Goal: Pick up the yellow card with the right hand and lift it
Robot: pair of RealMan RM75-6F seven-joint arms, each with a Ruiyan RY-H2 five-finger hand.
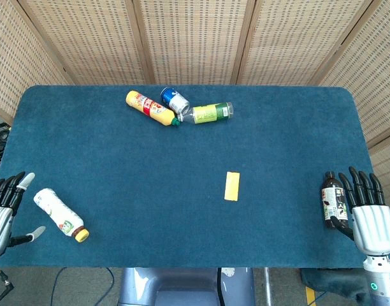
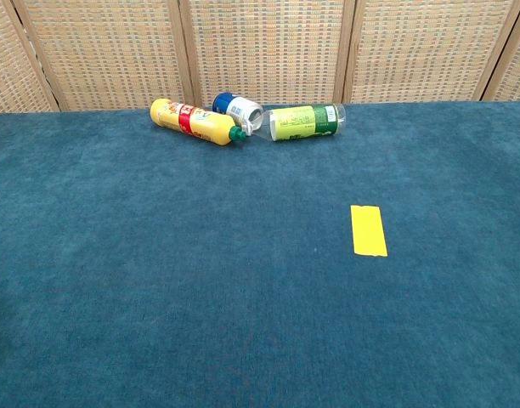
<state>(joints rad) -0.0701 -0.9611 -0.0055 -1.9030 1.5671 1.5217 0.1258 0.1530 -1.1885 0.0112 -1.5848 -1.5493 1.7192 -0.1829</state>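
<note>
The yellow card (image 1: 232, 186) (image 2: 368, 229) lies flat on the blue table cloth (image 1: 150, 166), right of the middle. My right hand (image 1: 368, 213) hovers well above the table's right edge, well to the right of the card, with its fingers stretched out and apart. A dark bottle (image 1: 331, 199) lies well below its fingers, between hand and card; the hand does not grip it. My left hand (image 1: 5, 205) hovers well above the left edge with its fingers spread, holding nothing. Neither hand shows in the chest view.
A white bottle with a yellow cap (image 1: 60, 215) lies on the left of the table. At the back lie a yellow bottle (image 1: 150, 108) (image 2: 195, 122), a blue can (image 1: 174, 100) (image 2: 236, 109) and a green-labelled bottle (image 1: 211, 113) (image 2: 304, 121). Woven screens stand behind the table.
</note>
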